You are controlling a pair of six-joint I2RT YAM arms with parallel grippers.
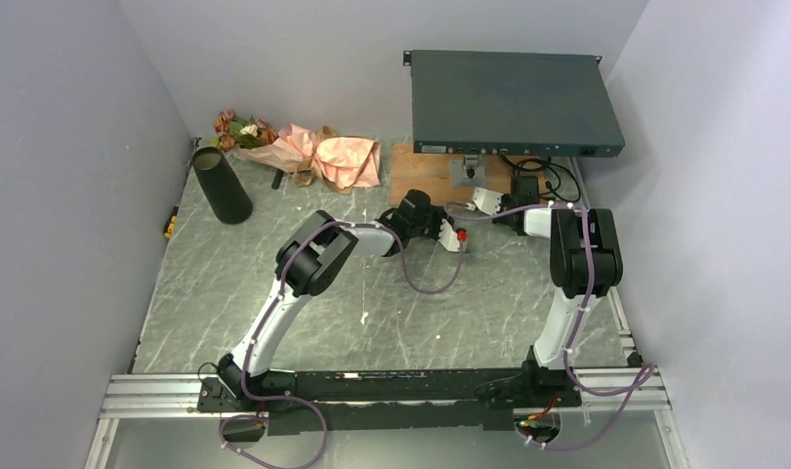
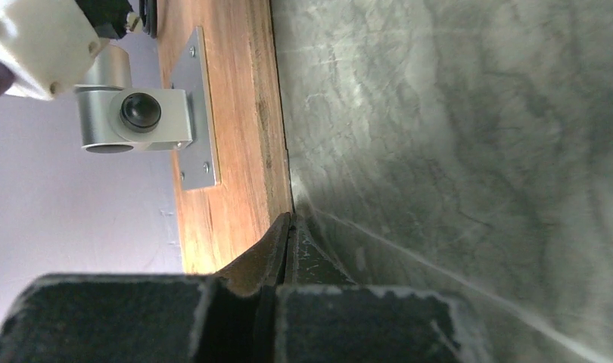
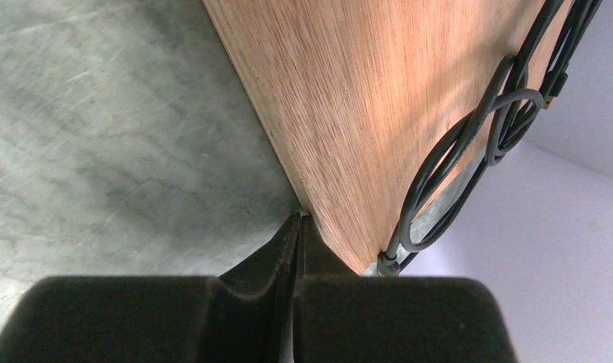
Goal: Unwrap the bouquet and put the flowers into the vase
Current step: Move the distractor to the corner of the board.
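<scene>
Marbled table point(image 1: 392, 313) is sitting between pale walls, bouquet point(image 1: 304, 151) lying far left by the vase point(image 1: 221, 184). Left gripper point(image 2: 290, 223) and right gripper point(image 3: 300, 221) are down at the wooden board's edge, jaws pressed together and empty. Probably mid-task.

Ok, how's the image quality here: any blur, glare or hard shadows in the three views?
Top external: even light, sharp, the vase and bouquet clear, shadows faint. Left wrist: the left gripper dark and soft up close, table slightly blurred. Right wrist: wooden board grain crisp, right gripper underexposed.
</scene>
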